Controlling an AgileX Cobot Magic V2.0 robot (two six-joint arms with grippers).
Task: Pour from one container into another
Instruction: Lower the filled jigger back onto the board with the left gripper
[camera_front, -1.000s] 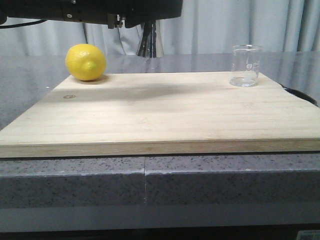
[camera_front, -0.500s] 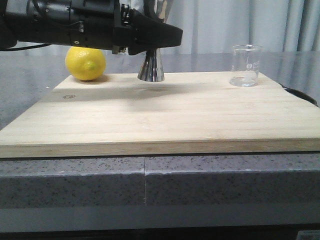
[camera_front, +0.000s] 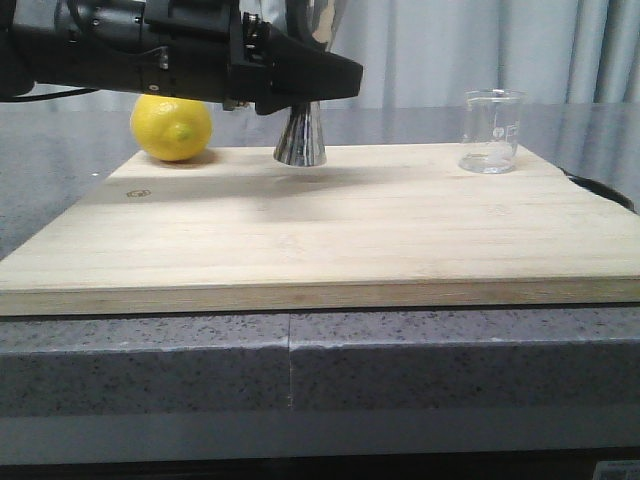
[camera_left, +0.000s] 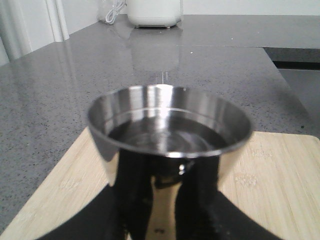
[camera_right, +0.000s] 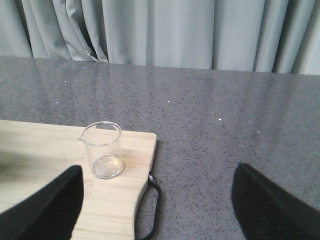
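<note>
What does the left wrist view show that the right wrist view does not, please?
Only the left wrist view shows the jigger, gripped at its waist by the left gripper, with dark liquid in its upper cup, and a white appliance at the counter's back. Only the right wrist view shows the beaker, which looks empty, the curtains and the right gripper, open. Both show the wooden board and the grey counter.

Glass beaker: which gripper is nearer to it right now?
Right. The right gripper hangs open well clear of the glass beaker, not touching. The left gripper is across the board, clamped on the jigger.
</note>
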